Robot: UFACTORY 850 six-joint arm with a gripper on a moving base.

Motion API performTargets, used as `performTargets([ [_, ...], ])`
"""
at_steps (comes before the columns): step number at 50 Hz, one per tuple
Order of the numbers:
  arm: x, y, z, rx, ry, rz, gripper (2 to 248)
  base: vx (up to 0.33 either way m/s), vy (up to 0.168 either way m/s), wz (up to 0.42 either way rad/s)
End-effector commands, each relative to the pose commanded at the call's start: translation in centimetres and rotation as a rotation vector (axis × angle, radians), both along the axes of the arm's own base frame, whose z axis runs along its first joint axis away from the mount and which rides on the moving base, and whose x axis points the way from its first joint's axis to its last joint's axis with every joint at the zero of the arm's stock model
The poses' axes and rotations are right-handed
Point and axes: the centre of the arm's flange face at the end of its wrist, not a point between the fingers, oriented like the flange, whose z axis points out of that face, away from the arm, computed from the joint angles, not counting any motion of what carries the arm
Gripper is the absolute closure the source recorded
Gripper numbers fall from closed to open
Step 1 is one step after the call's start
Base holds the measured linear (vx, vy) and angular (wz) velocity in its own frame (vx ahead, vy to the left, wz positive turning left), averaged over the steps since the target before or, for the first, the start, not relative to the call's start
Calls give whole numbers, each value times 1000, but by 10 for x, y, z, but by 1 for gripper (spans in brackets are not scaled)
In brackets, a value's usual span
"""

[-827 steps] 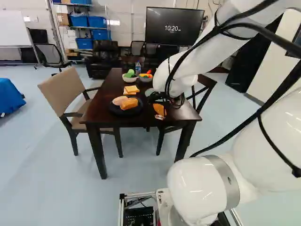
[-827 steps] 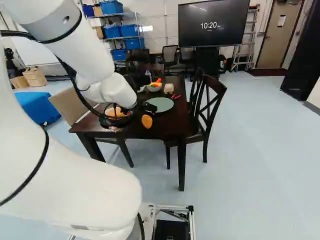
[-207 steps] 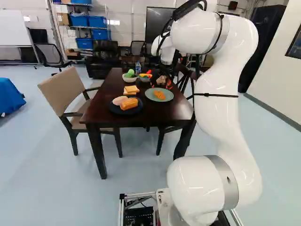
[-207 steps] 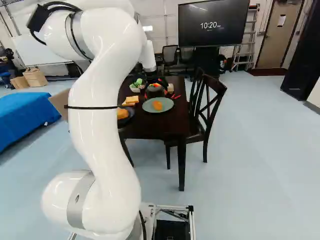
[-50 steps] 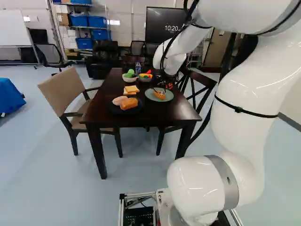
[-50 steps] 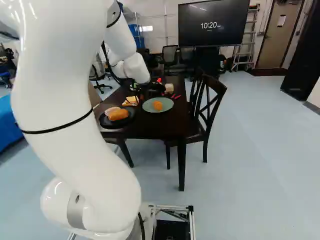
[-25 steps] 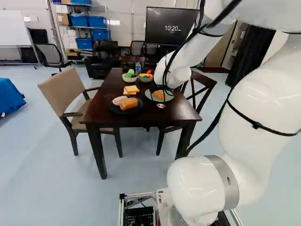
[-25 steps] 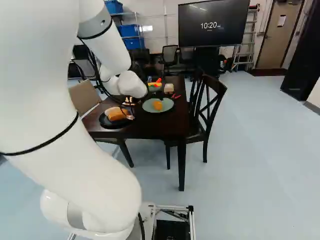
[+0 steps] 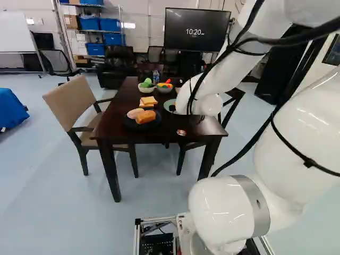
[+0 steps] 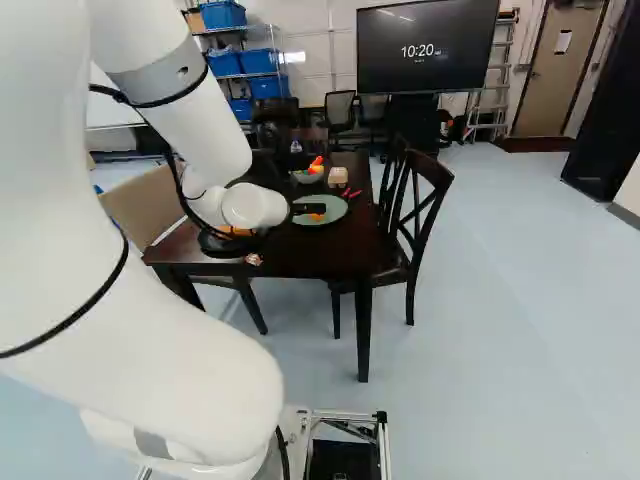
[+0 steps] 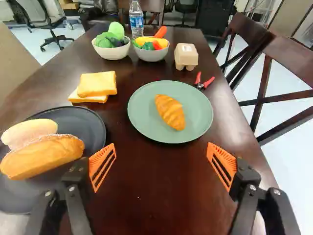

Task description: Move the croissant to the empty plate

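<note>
Plate was bare in the earliest pair of base views; now the brown-orange, ridged croissant [image 11: 170, 112] is seen lying on the round, pale green plate [image 11: 142, 110], well inside the rim. Its place is unchanged over the last second, while the white, jointed arm [image 9: 228, 64] has been drawn back toward the base. Base not moved.

Black gripper with orange slotted pads [image 11: 162, 159] spread wide; nothing held, plate and croissant ahead of it.

Transfer judged complete; release and withdrawal seem to have left the croissant undisturbed. No regrasp called for; only further clearance from the dark brown wooden table [image 11: 146, 210]. Some caution advised: in the wrist view one finger is seen near the golden bread loaf [image 11: 44, 156] on the round, dark grey plate [image 11: 68, 111], which could be nudged.
</note>
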Motion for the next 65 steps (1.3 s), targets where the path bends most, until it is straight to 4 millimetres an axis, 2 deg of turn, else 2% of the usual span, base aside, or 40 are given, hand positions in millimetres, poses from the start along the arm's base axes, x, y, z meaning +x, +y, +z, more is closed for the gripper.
performTargets([
  [31, -64, 2, -29, 32, -115, -12, 3, 0, 0, 0],
  [48, -85, 2, -38, 42, -152, -15, 3, 0, 0, 0],
  [65, -96, 3, -43, 48, -171, -16, 3, 0, 0, 0],
])
